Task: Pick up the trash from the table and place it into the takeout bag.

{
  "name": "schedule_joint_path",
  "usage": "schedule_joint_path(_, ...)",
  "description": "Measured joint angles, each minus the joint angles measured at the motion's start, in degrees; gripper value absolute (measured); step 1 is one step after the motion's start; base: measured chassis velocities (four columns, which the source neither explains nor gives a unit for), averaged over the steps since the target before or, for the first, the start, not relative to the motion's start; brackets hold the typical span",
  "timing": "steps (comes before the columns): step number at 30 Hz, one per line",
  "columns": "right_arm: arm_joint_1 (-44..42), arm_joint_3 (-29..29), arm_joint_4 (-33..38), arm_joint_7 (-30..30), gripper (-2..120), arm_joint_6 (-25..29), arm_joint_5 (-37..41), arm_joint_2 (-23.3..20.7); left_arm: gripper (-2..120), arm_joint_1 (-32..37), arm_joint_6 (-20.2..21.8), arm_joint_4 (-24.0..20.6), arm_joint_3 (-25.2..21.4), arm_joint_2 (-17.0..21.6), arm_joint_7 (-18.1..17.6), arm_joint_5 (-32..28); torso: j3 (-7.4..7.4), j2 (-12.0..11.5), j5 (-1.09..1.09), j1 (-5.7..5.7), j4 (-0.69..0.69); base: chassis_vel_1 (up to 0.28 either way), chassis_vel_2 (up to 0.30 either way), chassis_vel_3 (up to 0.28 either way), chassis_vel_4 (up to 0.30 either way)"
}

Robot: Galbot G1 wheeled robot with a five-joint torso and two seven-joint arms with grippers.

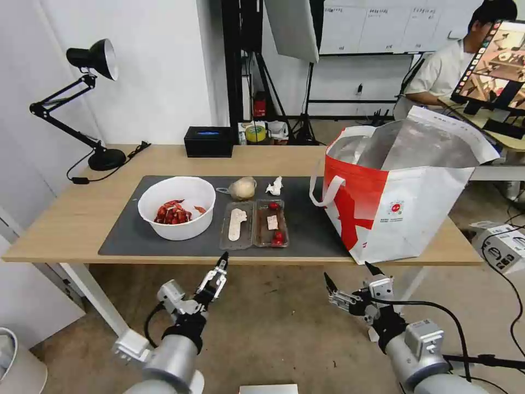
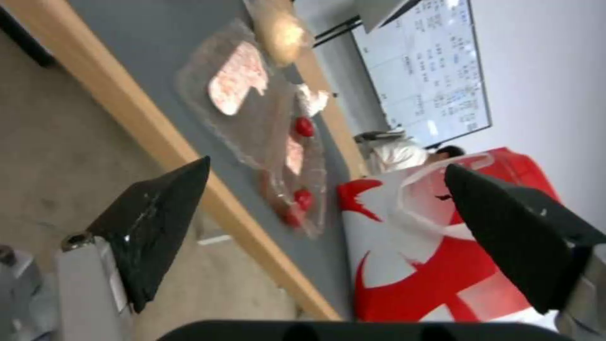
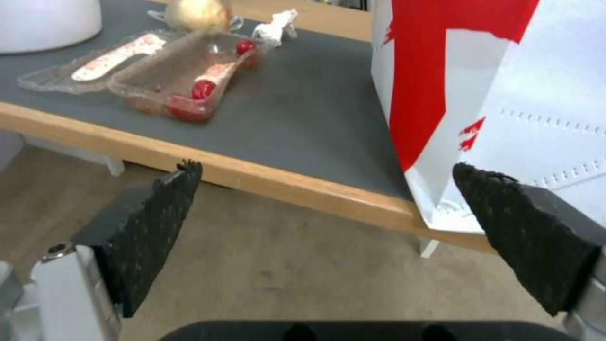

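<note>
**Colours on and around the table**

The table [image 1: 71,219] is light wood on white legs, and the mat [image 1: 306,219] on it is dark grey. The bowl [image 1: 176,208] is white with red scraps inside. The tray [image 1: 255,223] is clear, holding pale strips and red bits. The wrapped lump [image 1: 242,188] is beige; the tissue [image 1: 275,186] is white. The bag [image 1: 399,202] is red and white, silver-lined, with white handles and a small round logo. The tissue box [image 1: 208,141] and lamp [image 1: 93,60] are black.

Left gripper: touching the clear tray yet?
Apart. In the head view the left gripper hangs below the table edge, short of the clear tray on the mat. The left wrist view shows open jaws with floor and table edge between.
</note>
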Motion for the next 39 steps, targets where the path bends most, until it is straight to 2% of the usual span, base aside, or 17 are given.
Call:
schedule_joint_path(12, 0.82, -0.11, -2.6, 0.2, 100, 0.13, -0.4, 0.67, 100, -9.92, -1.77, 6.05, 4.31, -0.47, -1.34, -4.57, 0.0, 0.0, 0.01, 0.0, 0.0, 0.0, 0.0, 0.0, 0.0)
schedule_joint_path(16, 1.3, -0.12, -3.67, 0.26, 100, 0.2, -0.5, 1.2, 100, -13.79, -1.73, 9.67, 6.5, -0.98, -3.38, -4.94, 0.0, 0.0, 0.01, 0.0, 0.0, 0.0, 0.0, 0.0, 0.0)
schedule_joint_path(20, 1.63, -0.16, -4.26, 0.28, 100, 0.21, -0.55, 1.56, 100, -15.24, -1.61, 11.22, 7.17, -0.99, -4.88, -5.09, 0.0, 0.0, 0.01, 0.0, 0.0, 0.0, 0.0, 0.0, 0.0)
schedule_joint_path(26, 2.53, -0.43, -6.13, 0.34, 100, 0.37, -0.87, 1.84, 100, -19.48, -0.82, 15.12, 8.04, -0.95, -8.96, -6.73, 0.0, 0.0, 0.0, 0.0, 0.0, 0.0, 0.0, 0.0, 0.0)
schedule_joint_path(31, 3.01, -0.41, -7.29, 0.38, 100, 0.54, -0.98, 2.54, 100, -22.25, -1.42, 17.14, 8.19, -0.48, -11.52, -7.97, 0.0, 0.0, 0.0, 0.0, 0.0, 0.0, 0.0, 0.0, 0.0)
schedule_joint_path(39, 3.53, -1.26, -8.45, 0.4, 100, 0.7, -2.04, 3.86, 100, -24.17, -1.73, 18.12, 8.05, -0.38, -12.74, -9.0, 0.0, 0.0, 0.0, 0.01, 0.0, 0.0, 0.0, 0.0, 0.0)
